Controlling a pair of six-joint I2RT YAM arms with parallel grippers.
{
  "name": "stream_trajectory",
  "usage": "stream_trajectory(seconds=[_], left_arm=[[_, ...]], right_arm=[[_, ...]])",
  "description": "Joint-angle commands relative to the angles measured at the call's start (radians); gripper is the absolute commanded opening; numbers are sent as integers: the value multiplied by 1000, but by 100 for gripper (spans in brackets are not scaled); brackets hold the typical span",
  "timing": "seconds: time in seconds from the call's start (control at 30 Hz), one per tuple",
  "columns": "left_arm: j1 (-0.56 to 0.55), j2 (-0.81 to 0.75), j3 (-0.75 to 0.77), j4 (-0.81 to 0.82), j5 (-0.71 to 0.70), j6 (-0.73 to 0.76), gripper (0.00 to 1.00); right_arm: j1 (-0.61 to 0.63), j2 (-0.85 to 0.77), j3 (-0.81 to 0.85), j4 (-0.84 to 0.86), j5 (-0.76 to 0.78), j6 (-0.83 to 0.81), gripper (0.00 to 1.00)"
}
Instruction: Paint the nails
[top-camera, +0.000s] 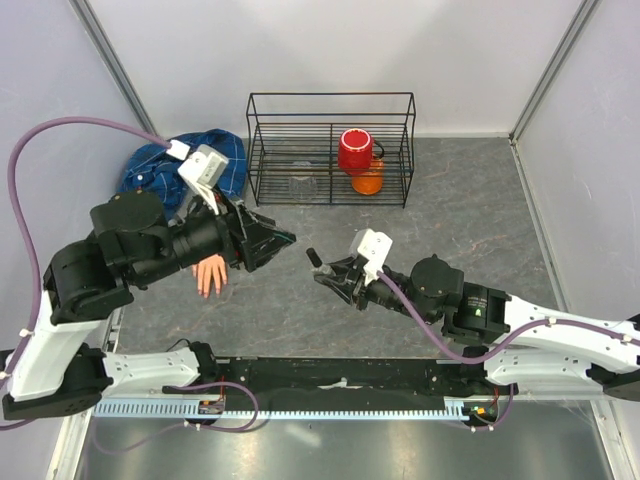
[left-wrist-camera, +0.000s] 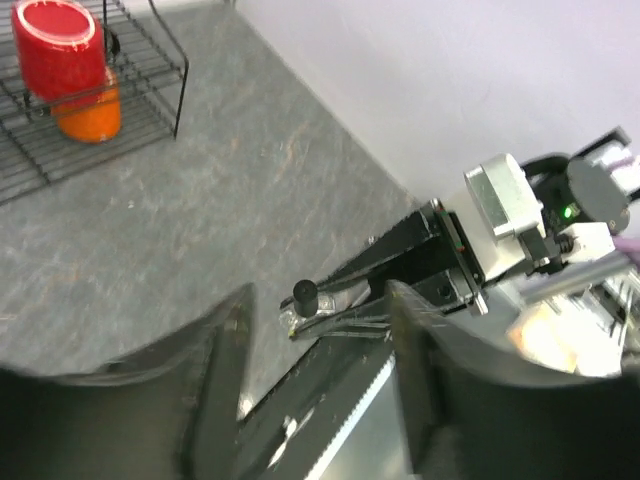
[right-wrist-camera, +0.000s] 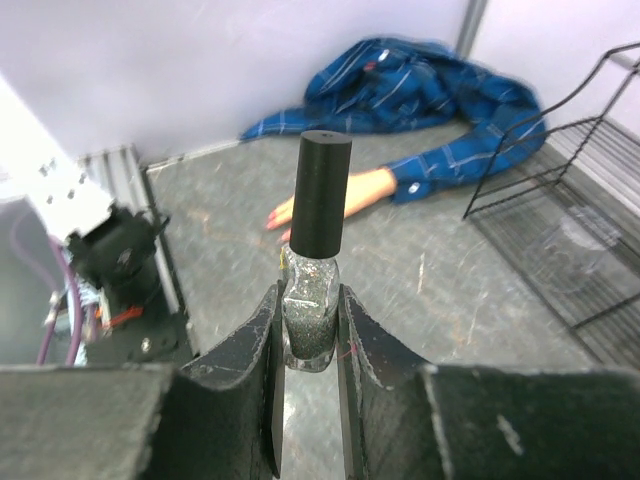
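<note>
Right gripper (right-wrist-camera: 308, 312) clamped on capped polish bottle (right-wrist-camera: 320, 195), held upright, well right of fake hand (top-camera: 209, 273). Left gripper (top-camera: 272, 241) jaws apart, empty, just right of that hand.

It's a robotics lab cell, by the look of it: plain white panel walls (top-camera: 330, 50) on aluminium posts (top-camera: 111, 55) box in a grey tabletop (top-camera: 470, 210). A left arm (top-camera: 130, 250) and right arm (top-camera: 480, 310) are bolted along a metal rail (top-camera: 330, 408), trailing purple cables (top-camera: 90, 122).
</note>
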Motion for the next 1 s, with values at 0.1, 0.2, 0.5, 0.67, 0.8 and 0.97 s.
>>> stream_trajectory(seconds=[0.1,0.2,0.5,0.67,0.8,0.97], left_arm=[[-3,130,92,-278,182,10,73],[-2,140,104,-300,182,16,73],[-2,205,106,-331,242,33,67],[-2,225,95,-326,253,36,61],[-3,229,89,-327,248,42,59],[-3,234,72,-327,250,45,54]], right_arm=[[-2,17,73,-108,-99,-34,0],[-3,17,85,-127,-107,-49,0],[-2,22,90,-136,-147,-68,0],[-3,14,87,-138,-141,-77,0],[-2,10,82,-139,-139,-80,0],[-3,8,79,-136,-136,-82,0]])
